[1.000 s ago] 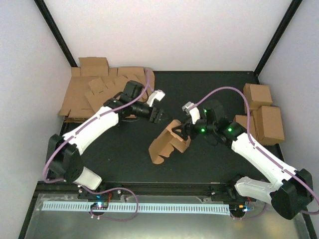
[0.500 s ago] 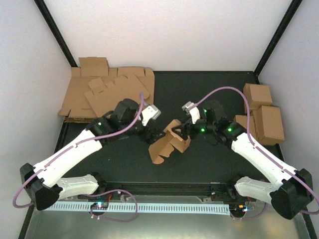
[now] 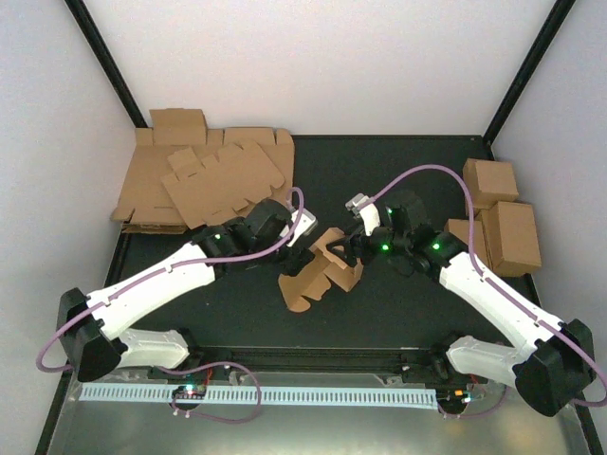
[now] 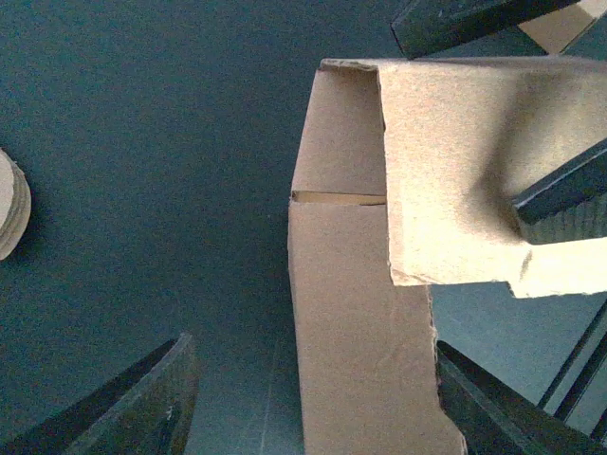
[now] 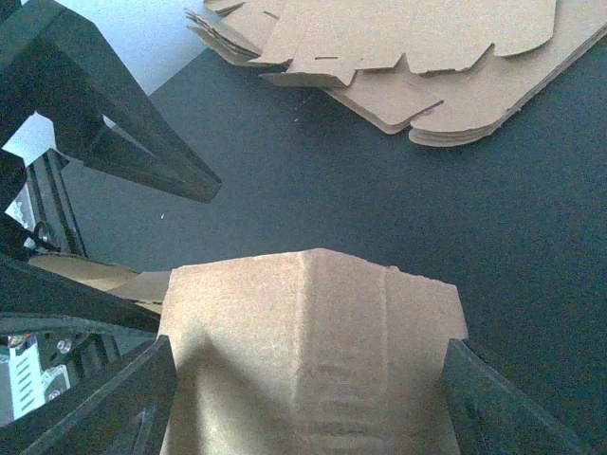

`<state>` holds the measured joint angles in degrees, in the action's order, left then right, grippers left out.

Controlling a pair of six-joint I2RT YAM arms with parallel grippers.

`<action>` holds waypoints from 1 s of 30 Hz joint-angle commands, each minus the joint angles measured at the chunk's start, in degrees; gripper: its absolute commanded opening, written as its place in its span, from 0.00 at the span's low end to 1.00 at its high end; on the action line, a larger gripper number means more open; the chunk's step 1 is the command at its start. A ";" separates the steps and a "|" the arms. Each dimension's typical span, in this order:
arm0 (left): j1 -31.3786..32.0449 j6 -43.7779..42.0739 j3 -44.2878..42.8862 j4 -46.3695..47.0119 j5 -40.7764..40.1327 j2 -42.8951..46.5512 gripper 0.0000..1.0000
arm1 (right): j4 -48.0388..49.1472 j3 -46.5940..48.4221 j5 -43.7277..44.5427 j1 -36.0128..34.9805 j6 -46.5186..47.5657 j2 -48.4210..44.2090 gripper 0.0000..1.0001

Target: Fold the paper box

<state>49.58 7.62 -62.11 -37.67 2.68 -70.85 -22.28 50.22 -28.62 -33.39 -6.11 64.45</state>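
Note:
The paper box (image 3: 322, 272), a brown die-cut piece partly folded, is held tilted above the middle of the black table. My right gripper (image 3: 354, 248) holds its right end: in the right wrist view a creased panel (image 5: 308, 351) fills the whole gap between both fingers (image 5: 493, 403). My left gripper (image 3: 302, 254) is at the box's upper left. In the left wrist view a long panel (image 4: 365, 332) runs between its spread jaws, close to the right finger (image 4: 493, 408) and well apart from the left finger (image 4: 142, 408). The box's underside is hidden.
A thick heap of flat brown cardboard blanks (image 3: 204, 175) lies at the back left, also in the right wrist view (image 5: 417, 57). Folded brown boxes (image 3: 503, 223) stand by the right wall. Black frame posts rise at the back corners.
My left gripper moved a little way down at the box, and its jaws now straddle a panel. The right arm and the box stayed still.

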 commanded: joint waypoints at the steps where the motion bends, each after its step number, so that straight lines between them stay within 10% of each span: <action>1: 0.26 0.77 -0.15 0.24 -1.94 -0.68 0.63 | -1.79 0.07 0.53 0.05 0.34 0.37 0.80; 11: 0.25 -0.31 0.73 0.21 -2.23 1.29 0.27 | -2.06 -0.11 1.18 0.04 0.48 0.42 0.79; 30: 0.25 -2.34 1.16 0.17 -2.71 2.68 0.02 | -4.05 -1.04 1.73 -0.01 1.54 0.63 0.95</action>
<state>49.58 5.93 -60.90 -37.26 0.56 -68.86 -24.99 48.97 -27.49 -33.41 -5.58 64.45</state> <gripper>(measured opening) 0.029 0.954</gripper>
